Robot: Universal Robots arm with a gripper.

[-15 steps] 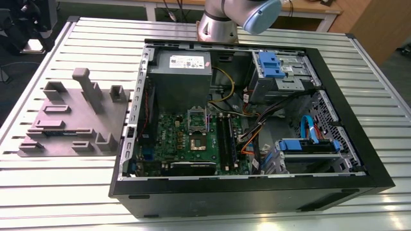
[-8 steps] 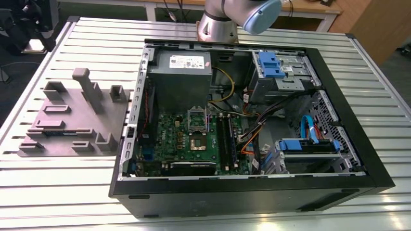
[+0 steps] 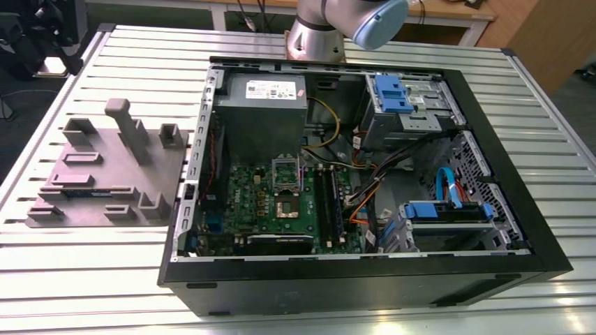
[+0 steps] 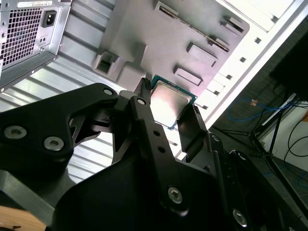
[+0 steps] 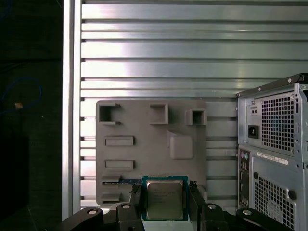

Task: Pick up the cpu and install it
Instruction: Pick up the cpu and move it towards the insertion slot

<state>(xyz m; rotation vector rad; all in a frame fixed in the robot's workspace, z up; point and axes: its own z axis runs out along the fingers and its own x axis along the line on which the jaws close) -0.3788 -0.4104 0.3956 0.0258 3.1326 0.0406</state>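
The cpu [image 5: 164,198], a flat square chip with a shiny silver top and a thin rim, sits between my two black fingers in both wrist views. My gripper [image 5: 165,206] is shut on it by two opposite edges. In the second wrist view the cpu [image 4: 169,102] hangs in the gripper [image 4: 168,118], well above the grey fixture plate [image 4: 163,33]. The motherboard socket [image 3: 287,203] lies in the middle of the green board inside the open computer case [image 3: 521,230]. Its metal frame [image 3: 285,169] stands open.
The grey fixture plate [image 3: 102,174] with raised blocks lies on the slatted metal table [image 3: 93,279], at the exterior view's left of the case. The arm [image 3: 317,35] rises behind the case. A grey power supply [image 3: 264,105], blue drive brackets [image 3: 391,94] and cables crowd the case.
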